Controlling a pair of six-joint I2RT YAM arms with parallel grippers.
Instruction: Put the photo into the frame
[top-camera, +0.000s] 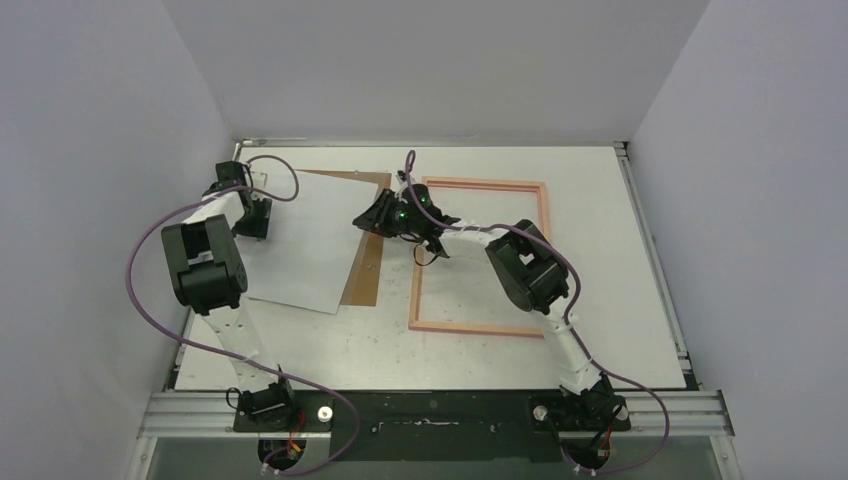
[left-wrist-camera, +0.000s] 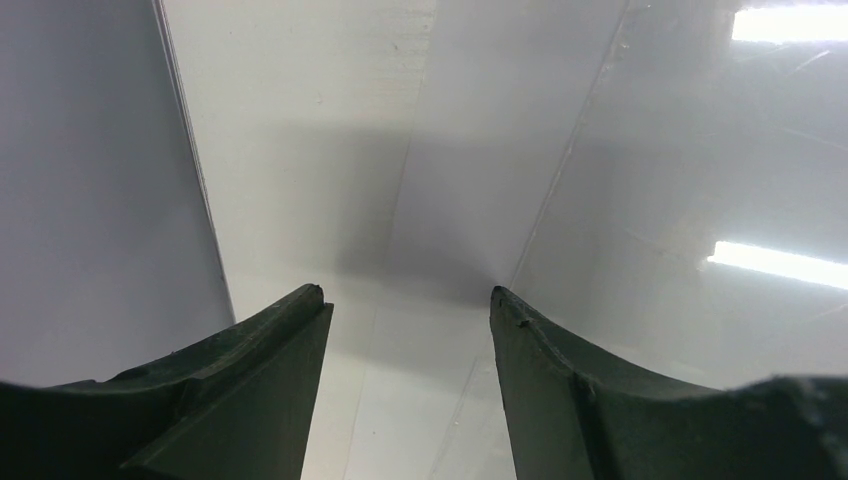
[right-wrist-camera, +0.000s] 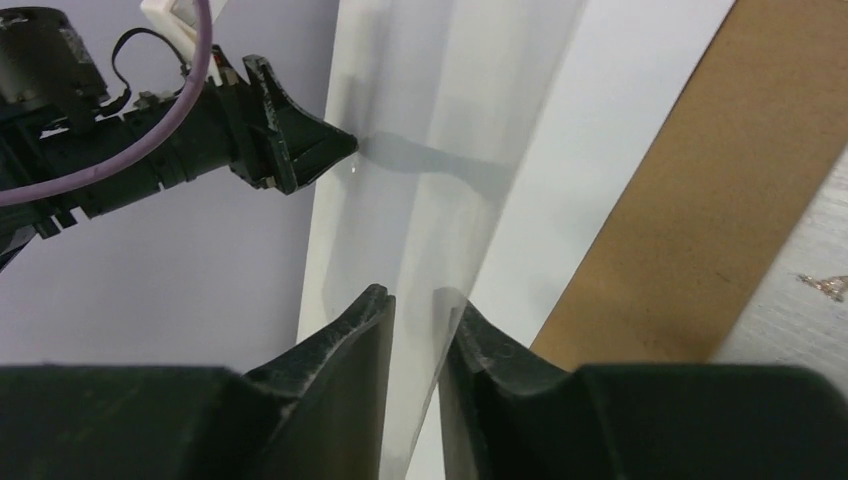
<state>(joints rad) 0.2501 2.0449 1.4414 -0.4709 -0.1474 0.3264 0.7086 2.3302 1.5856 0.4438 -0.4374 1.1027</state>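
The right gripper (top-camera: 368, 220), seen from above, is stretched left across the table (top-camera: 610, 260) to the right edge of the photo (top-camera: 305, 240). The photo lies white side up on the left half of the table, overlapping a brown backing panel (top-camera: 362, 278). The left gripper (top-camera: 250, 213) sits at the photo's far left edge. The frame (top-camera: 482, 183), a pink rectangle, lies flat to the right of the panel, near it but apart, with the right arm crossing above it.

In the left wrist view, two dark fingers (left-wrist-camera: 250, 390) stand well apart with nothing between them, above pale sheet surface that turns glossy on the right.

In the right wrist view, the fingers (right-wrist-camera: 340, 360) stand close together, and a thin raised sheet edge runs through the narrow gap. They do not pinch it yet. Brown panel shows at right, and the left gripper's tip meets the sheet's far edge.
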